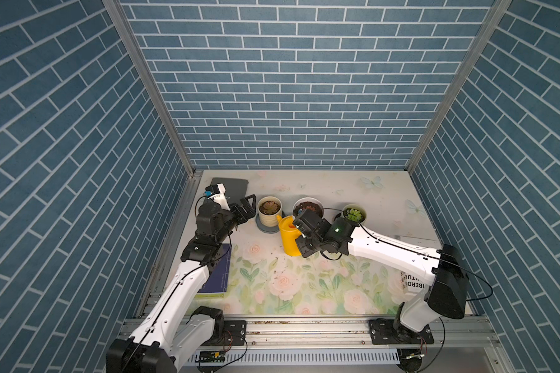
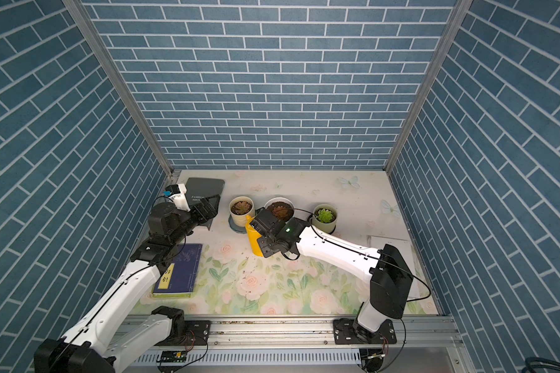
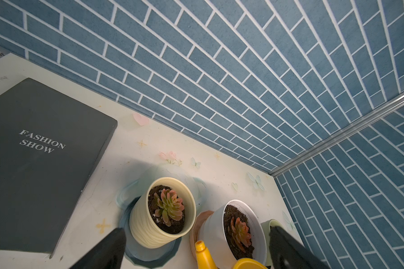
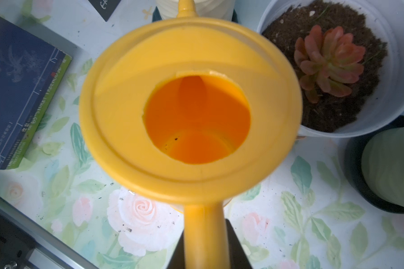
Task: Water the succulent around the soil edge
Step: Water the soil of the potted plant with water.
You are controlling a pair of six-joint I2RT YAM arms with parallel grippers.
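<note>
While my right fingers (image 4: 239,256) clamp the stiff handle (image 4: 204,223) of the yellow watering can (image 4: 126,116), seemingly near-empty and light, the fragile succulent (image 3: 169,206) sits just ahead past its spout (image 4: 186,8), my left fingers (image 3: 107,249) spread wide beside the pot (image 3: 145,226).

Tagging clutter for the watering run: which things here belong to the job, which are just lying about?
Job: succulent, its soil edge, cream ribbed pot, grey-blue saucer, yellow watering can, right gripper shut on its handle.
Lying about: white pot with orange-red rosette, pale green pot, Fashion Show book, blue book.
</note>
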